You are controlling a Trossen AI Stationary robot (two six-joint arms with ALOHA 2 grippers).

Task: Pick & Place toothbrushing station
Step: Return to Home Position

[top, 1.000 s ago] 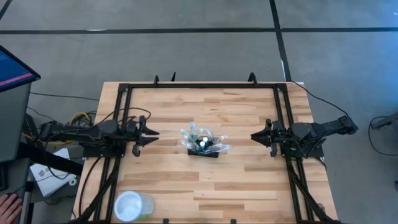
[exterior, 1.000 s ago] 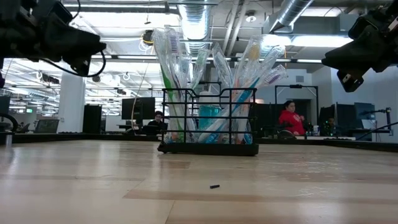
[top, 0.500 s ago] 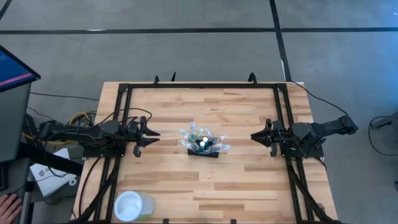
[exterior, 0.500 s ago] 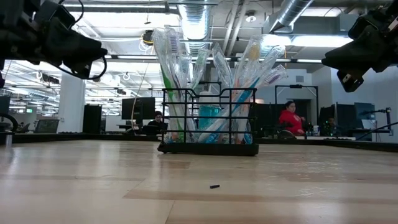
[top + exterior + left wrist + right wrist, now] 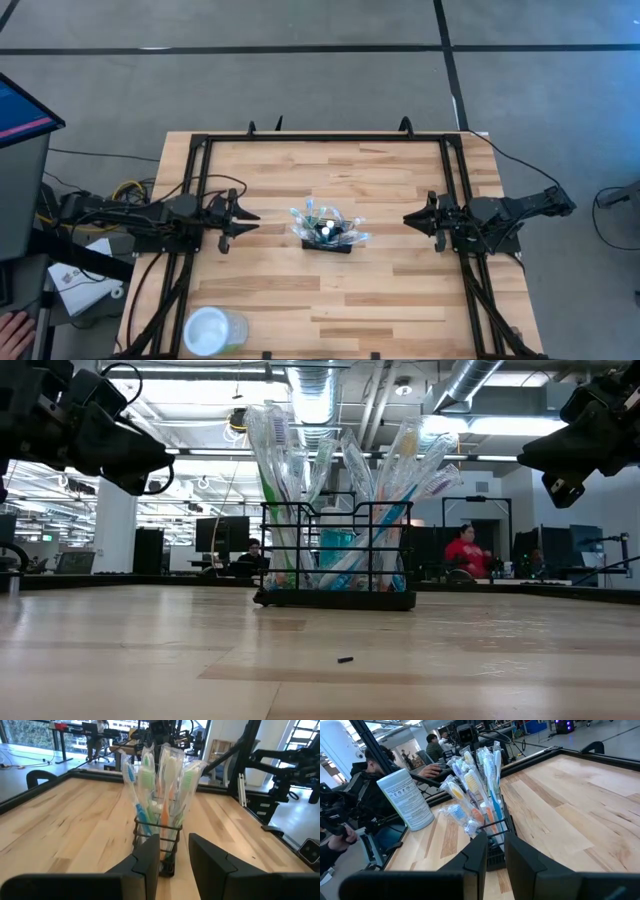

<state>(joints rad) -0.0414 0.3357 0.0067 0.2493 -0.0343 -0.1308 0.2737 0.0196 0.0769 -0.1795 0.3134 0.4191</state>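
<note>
Toothbrushing station (image 5: 336,600) stands upright mid-bench (image 5: 400,290), stuffed w/ wrapped brushes (image 5: 300,450), well apart from both arms. Left jaws and right jaws: slightly parted, empty. Prob. light, stiff wire, top-heavy; best pinched at a rim wire, kept level.

the small black wire caddy (image 5: 327,238) stands upright near the middle of the wooden surface (image 5: 400,290), packed with wrapped toothbrushes (image 5: 330,490) fanning out above its rim.
</note>
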